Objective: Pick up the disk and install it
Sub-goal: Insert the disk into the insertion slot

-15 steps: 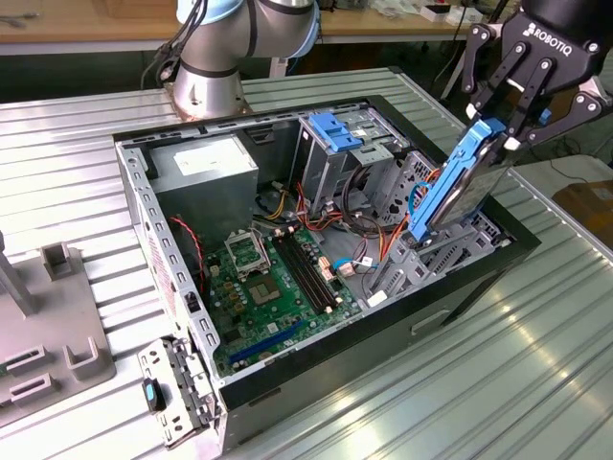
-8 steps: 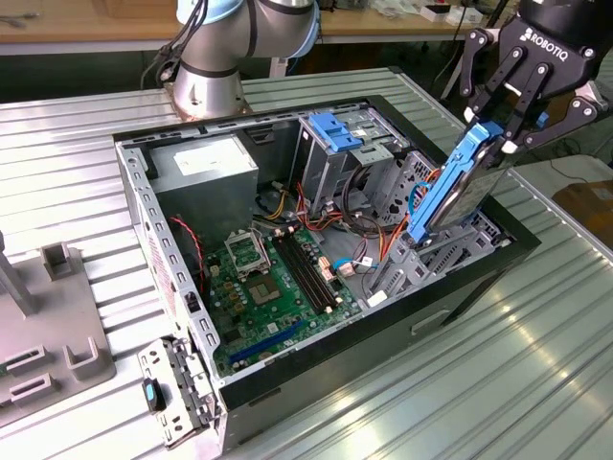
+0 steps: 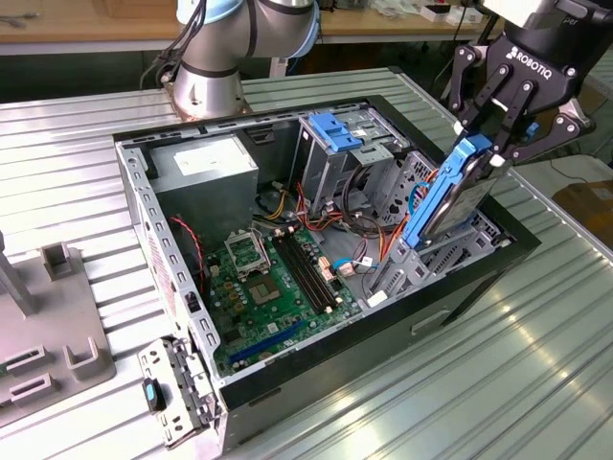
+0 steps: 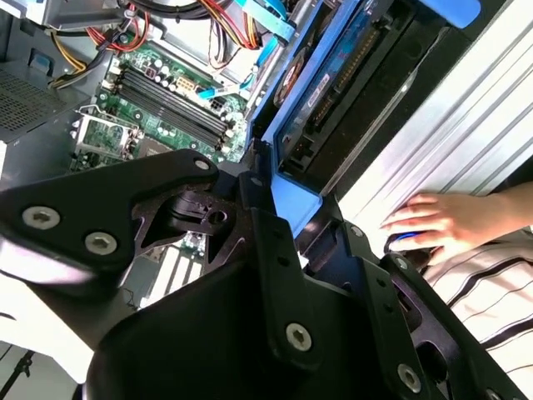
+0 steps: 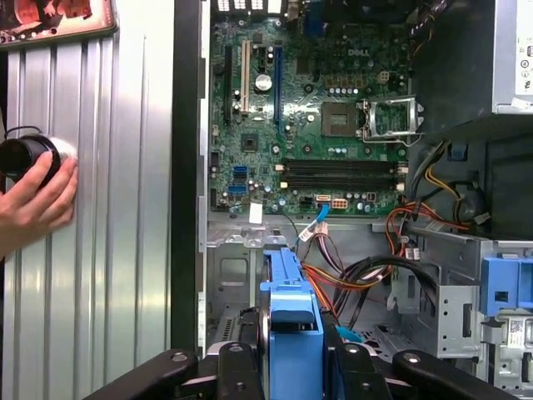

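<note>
Gripper [image 3: 488,149] jaws tight on disk [image 3: 444,196] (tilted)

In the exterior view, the arm's base [image 3: 206,86] was seen at eleven o'clock and the gripper [image 3: 487,144] at two o'clock, its fingers [image 3: 522,103] pointed down toward seven o'clock and clamped on the disk [image 3: 448,196].

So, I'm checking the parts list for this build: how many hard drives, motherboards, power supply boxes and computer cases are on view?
Dark grey hard drive in bright blue plastic rails, held by the gripper: 1
Green motherboard: 1
Grey metal power supply box with white label: 1
Open black and grey metal computer case: 1
Total: 4
</note>
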{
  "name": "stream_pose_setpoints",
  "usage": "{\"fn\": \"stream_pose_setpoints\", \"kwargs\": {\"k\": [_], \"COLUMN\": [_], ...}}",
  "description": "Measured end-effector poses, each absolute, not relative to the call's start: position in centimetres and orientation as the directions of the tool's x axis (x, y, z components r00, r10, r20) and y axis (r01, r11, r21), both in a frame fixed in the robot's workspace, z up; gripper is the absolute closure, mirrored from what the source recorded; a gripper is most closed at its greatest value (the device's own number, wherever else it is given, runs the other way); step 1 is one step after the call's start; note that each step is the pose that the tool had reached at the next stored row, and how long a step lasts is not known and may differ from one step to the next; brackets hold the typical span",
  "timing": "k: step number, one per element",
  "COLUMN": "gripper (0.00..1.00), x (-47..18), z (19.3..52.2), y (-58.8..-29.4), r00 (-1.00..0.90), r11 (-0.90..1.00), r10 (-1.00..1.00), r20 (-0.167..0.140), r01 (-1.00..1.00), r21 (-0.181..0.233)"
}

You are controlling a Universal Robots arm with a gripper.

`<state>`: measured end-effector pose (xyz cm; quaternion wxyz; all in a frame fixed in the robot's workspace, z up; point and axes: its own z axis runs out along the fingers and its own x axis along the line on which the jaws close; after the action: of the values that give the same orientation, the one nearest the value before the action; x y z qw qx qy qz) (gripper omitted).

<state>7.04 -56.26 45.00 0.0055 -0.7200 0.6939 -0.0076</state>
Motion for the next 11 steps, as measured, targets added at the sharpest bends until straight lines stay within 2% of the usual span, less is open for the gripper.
{"fn": "stream_pose_setpoints", "kwargs": {"k": [11], "gripper": [0.63], "x": [7.03], "z": [45.58], "y": [-56.26], "r00": [0.037], "r11": [-0.037], "r10": [-0.999], "r20": [0.002], "r01": [-0.999], "r21": [-0.019]}}
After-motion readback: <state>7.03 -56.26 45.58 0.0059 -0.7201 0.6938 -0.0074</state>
